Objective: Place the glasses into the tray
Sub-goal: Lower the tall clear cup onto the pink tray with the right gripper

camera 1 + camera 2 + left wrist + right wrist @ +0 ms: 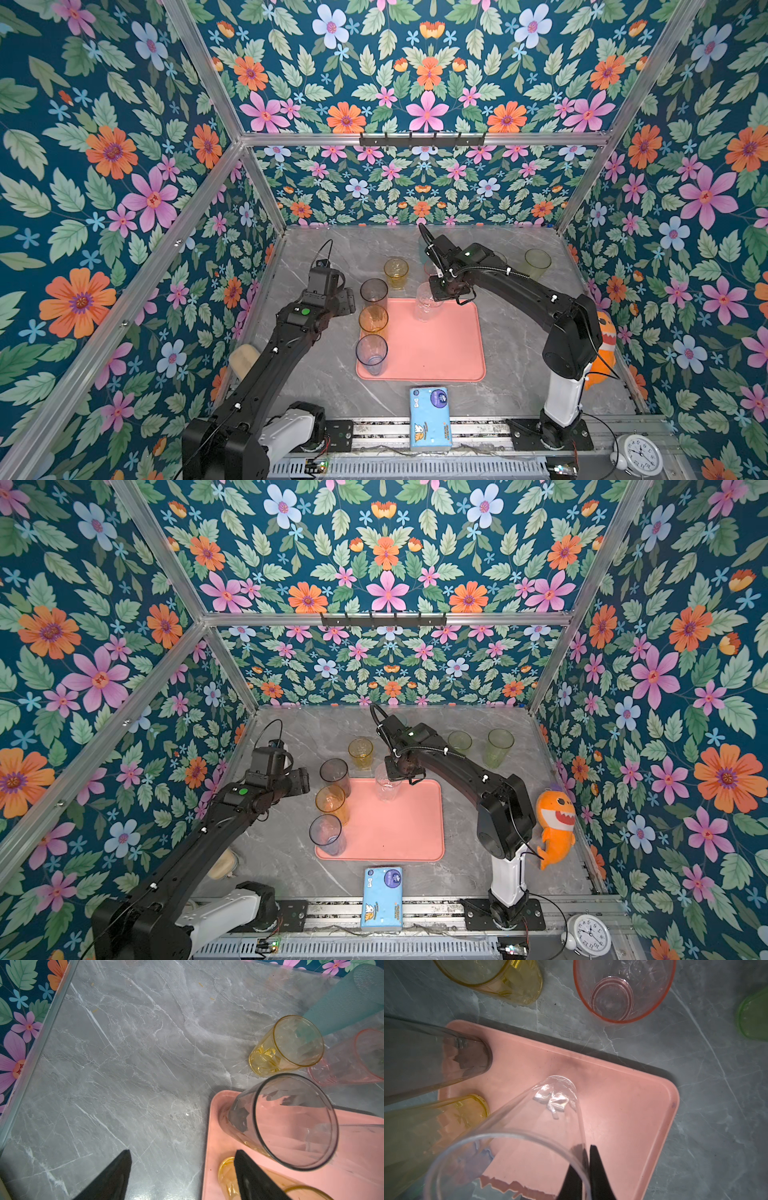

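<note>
Floral wallpaper closes in a grey marbled surface (519,332), with the tray (440,353) near its middle. Three tumblers stand upright in the tray along its 9 o'clock edge. The smoky grey tumbler (373,291) is at the 11 o'clock corner, the amber tumbler (373,320) at 9 o'clock and the blue-grey tumbler (371,353) at the 7 o'clock corner.

The right tool (586,1147) is clamped on the rim of the clear tumbler (529,1126), one finger inside the glass and one outside. The tumbler's base is over the tray's 12 o'clock part; whether it touches the tray I cannot tell. The left tool (182,1152) hangs at 9 o'clock of the smoky grey tumbler, its fingers apart with nothing between them.

Off the tray, the yellow tumbler (395,272) stands at its 11 o'clock and the pink tumbler (623,991) just past its 12 o'clock edge. The short green tumbler (459,742) and the tall green tumbler (498,746) stand at 1 o'clock, near the back wall. A blue tissue pack (430,417) lies at the tray's 6 o'clock.
</note>
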Action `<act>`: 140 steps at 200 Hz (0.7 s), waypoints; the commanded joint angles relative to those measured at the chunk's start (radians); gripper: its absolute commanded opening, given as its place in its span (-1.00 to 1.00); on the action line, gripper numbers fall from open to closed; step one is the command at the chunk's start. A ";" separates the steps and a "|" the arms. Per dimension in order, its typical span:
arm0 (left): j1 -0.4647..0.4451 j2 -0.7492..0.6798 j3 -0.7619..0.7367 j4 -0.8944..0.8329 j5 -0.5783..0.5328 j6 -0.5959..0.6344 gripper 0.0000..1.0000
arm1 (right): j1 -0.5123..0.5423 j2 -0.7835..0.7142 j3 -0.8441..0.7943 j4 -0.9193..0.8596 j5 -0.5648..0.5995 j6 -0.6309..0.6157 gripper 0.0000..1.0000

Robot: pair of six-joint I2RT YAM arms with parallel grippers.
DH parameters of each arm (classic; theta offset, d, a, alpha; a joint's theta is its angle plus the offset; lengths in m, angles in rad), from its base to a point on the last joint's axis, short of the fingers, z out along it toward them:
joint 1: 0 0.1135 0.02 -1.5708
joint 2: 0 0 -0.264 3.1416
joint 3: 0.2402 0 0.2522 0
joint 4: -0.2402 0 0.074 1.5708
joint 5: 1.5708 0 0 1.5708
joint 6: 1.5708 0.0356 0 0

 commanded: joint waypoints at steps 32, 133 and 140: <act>0.000 0.003 -0.001 0.009 -0.005 0.004 0.62 | 0.002 0.015 0.016 0.006 0.023 0.014 -1.00; 0.000 0.004 -0.001 0.008 -0.006 0.005 0.62 | 0.003 0.050 0.044 0.001 0.027 0.015 -1.00; -0.001 0.004 0.001 0.007 -0.007 0.007 0.62 | 0.003 0.050 0.045 0.001 0.027 0.015 -1.00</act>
